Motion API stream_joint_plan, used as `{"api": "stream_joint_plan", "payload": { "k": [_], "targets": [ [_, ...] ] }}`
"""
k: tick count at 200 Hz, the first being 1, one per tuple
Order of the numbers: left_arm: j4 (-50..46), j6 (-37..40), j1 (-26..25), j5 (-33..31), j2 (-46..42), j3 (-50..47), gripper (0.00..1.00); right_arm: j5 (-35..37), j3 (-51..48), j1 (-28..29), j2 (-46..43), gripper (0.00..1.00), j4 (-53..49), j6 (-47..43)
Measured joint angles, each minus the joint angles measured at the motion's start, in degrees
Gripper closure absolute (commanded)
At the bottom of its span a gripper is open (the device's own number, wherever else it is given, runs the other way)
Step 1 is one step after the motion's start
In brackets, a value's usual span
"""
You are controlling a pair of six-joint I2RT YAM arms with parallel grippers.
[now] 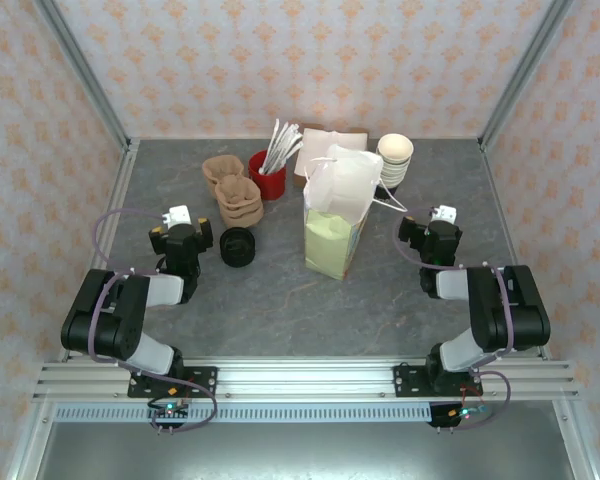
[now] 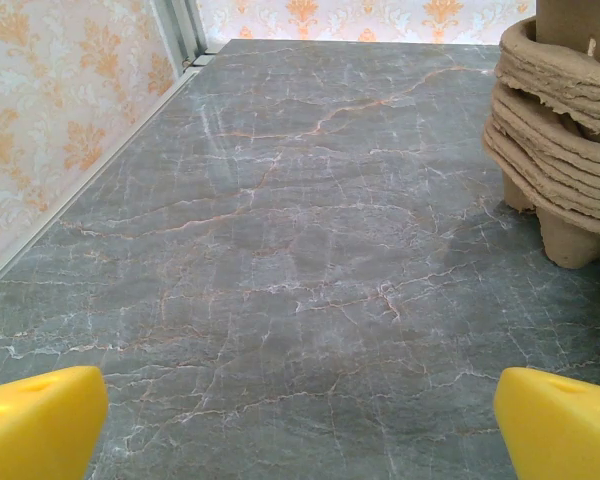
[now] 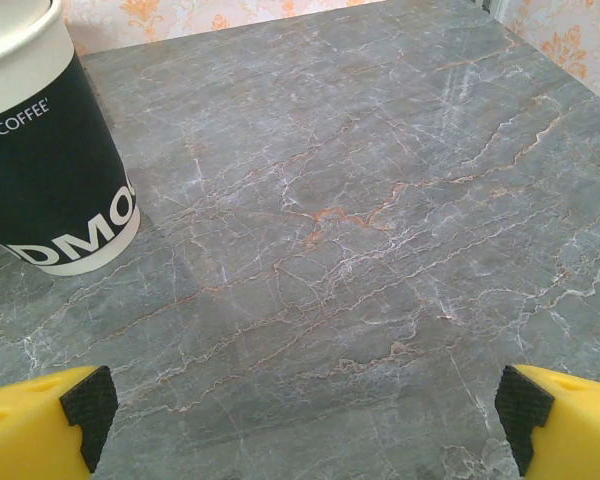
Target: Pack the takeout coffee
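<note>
Top external view: both arms sit low at the near edge of the worktop [image 1: 280,300], and a paper bag [image 1: 330,245] stands upright around its middle.
The left tool [image 2: 300,425] and the right tool [image 3: 300,420] each have their fingers wide apart, gripping nothing. A short black round item [image 1: 238,247] stands left of the bag, just beside the stacked pulp carriers [image 1: 236,195]. I cannot tell whether it is the takeout coffee or bare lids. Stacked cups [image 1: 395,160] sit toward the far right corner.

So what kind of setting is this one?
Probably a mock café takeout counter inside a walled robot cell: stacked pulp cup carriers, a stack of paper cups and a standing paper bag on a marble-look table.
</note>
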Motion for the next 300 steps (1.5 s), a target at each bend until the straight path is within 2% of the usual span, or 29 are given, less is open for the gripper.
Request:
{"api": "stream_joint_plan", "payload": {
  "k": [128,156,199,228,249,274,300],
  "targets": [
    [0.0,0.0,0.0,0.02,-0.02,0.0,0.0,0.0,-0.02,0.0,-0.04,0.01,0.0,0.0],
    [-2.03,0.11,-0.46,-0.2,-2.86,0.02,0.0,0.31,-0.55,0.0,-3.37,0.01,-1.27,0.11],
    [-12.5,-0.37,-1.51,-2.56,-19.96,0.9,0.0,3.93,0.5,0.0,-16.52,0.01,-12.02,1.16],
    [-23.54,-1.22,-1.51,-3.02,-32.26,4.9,0.0,7.87,0.74,0.0,-25.73,0.01,-19.1,1.55],
    [-32.63,-4.2,-1.53,-3.69,-39.15,9.75,0.0,10.75,3.06,0.0,-29.31,0.01,-26.01,3.32],
    [-45.92,-12.28,-1.51,-6.05,-42.47,18.32,0.0,12.98,12.46,-0.11,-29.64,0.01,-39.15,9.97],
    [-58.1,-18.82,-1.51,-5.29,-40.81,27.56,0.0,10.67,28.11,-0.17,-25.38,0.01,-51.98,17.14]
  ]
}}
